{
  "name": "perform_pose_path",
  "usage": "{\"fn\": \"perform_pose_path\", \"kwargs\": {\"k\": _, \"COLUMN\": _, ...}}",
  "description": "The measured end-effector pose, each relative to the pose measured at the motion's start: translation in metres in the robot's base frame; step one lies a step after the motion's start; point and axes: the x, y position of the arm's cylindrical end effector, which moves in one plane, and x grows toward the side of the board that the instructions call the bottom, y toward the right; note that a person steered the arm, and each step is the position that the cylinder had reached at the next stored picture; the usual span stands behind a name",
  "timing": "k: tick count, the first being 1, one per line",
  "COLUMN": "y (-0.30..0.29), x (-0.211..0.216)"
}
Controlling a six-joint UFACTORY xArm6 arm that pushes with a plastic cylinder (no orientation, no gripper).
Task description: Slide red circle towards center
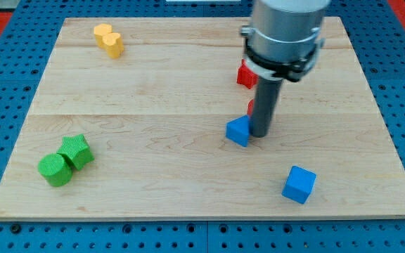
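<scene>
Since the rod hides much of the table's (pixel 153 91) centre-right, only a sliver of red (pixel 249 107) shows at the rod's left edge, just above my tip (pixel 259 134); probably the red circle, shape not confirmable. A second red block (pixel 245 74) sits further toward the view's top, partly under the arm. Tip rests just right of the small blue block (pixel 238 131), near touching. No gripper fitted, so no jaw state to record. Red sliver lies right of table centre; the push must run toward the view's left.

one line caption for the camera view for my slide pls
Dark rod's tip rests beside a small blue block mid wooden board, half hiding red blocks behind it.
</scene>
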Motion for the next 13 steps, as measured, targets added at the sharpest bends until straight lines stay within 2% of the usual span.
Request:
{"fn": "perform_pose_path", "kwargs": {"k": 1, "y": -0.009, "x": -0.007}}
{"fn": "perform_pose_path", "kwargs": {"k": 2, "y": 0.011, "x": -0.003}}
{"fn": "perform_pose_path", "kwargs": {"k": 4, "y": 0.075, "x": -0.025}}
{"fn": "perform_pose_path", "kwargs": {"k": 5, "y": 0.077, "x": -0.028}}
{"fn": "perform_pose_path", "kwargs": {"k": 6, "y": 0.014, "x": -0.030}}
{"fn": "perform_pose_path", "kwargs": {"k": 7, "y": -0.019, "x": -0.046}}
{"fn": "perform_pose_path", "kwargs": {"k": 8, "y": -0.026, "x": -0.043}}
{"fn": "perform_pose_path", "kwargs": {"k": 9, "y": -0.074, "x": -0.057}}
{"fn": "perform_pose_path", "kwargs": {"k": 10, "y": -0.072, "x": -0.091}}
{"fn": "perform_pose_path", "kwargs": {"k": 11, "y": -0.040, "x": -0.095}}
{"fn": "perform_pose_path", "kwargs": {"k": 13, "y": -0.034, "x": -0.078}}
